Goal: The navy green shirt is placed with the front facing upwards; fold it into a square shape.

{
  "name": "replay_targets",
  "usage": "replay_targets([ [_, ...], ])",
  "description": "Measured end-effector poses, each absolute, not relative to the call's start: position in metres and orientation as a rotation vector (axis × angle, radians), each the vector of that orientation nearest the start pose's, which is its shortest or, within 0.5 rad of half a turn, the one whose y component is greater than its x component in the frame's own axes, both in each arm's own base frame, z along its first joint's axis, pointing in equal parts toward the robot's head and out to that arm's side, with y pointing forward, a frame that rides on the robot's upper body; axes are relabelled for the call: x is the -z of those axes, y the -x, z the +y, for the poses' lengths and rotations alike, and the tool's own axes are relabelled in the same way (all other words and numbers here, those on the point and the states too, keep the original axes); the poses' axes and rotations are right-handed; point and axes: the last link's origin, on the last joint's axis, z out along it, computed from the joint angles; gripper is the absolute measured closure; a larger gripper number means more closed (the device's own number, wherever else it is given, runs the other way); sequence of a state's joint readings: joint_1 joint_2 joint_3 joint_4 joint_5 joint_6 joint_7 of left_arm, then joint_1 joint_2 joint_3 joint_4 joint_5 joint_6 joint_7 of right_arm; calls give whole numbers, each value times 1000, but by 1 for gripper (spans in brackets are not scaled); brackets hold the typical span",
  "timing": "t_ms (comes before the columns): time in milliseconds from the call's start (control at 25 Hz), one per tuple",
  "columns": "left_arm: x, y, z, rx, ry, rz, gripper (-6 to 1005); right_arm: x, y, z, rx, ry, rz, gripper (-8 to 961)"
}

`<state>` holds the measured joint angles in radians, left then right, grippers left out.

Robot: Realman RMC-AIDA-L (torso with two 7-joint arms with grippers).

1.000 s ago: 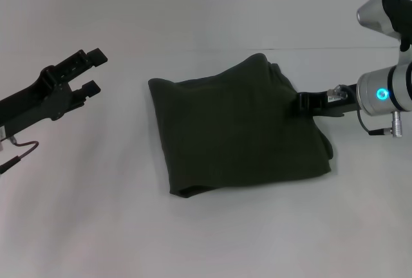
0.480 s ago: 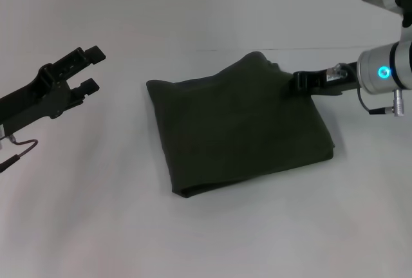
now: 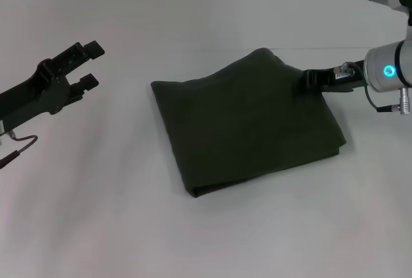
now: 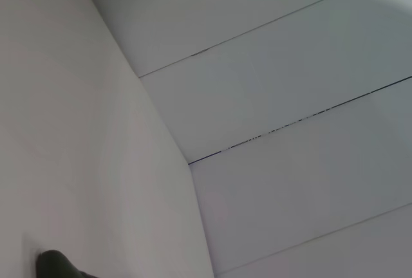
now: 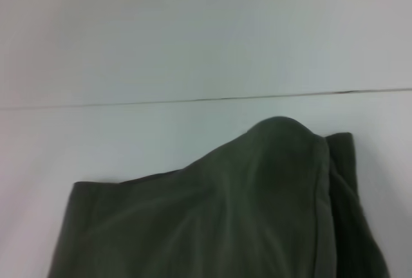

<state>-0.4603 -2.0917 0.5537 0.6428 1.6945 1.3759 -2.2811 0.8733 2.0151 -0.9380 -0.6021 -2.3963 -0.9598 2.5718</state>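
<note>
- navy green shirt (image 3: 248,120) folded to rough square, flat mid-table (image 3: 96,213); no print showing
- right gripper (image 3: 308,80) at shirt's far right corner, touching cloth; grip state: can't tell
- left gripper (image 3: 89,64) well left of shirt, off the table; jaws apart, empty

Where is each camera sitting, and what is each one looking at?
Head view: sits on the robot's head, looking down at the folded navy green shirt on the white table; shows the left gripper apart from the shirt and the right gripper at its far right corner.
Left wrist view: on the left arm, facing white panels; only a dark bit at its edge, nothing of the robot clearly.
Right wrist view: on the right arm, close above the shirt's raised corner; no fingers show.
Head and right wrist views share the shirt.
</note>
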Motion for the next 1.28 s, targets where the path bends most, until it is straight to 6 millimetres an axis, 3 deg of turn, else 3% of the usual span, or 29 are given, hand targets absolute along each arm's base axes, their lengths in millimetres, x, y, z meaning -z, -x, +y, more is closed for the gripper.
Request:
replay_targets([
  [400, -44, 288, 351, -1577, -2111, 2132, 69, 9, -231, 453, -115, 2100, 1462, 869],
  [840, -45, 292, 349, -1591, -2099, 2146, 70, 5, -234, 458, -100, 2064, 1432, 687],
  [1080, -45, 292, 349, -1595, -2103, 2144, 70, -3, -246, 458, -36, 2018, 1438, 507],
  [1280, -44, 290, 350, -1592, -2108, 2134, 70, -8, -250, 459, 0, 1982, 1428, 494],
])
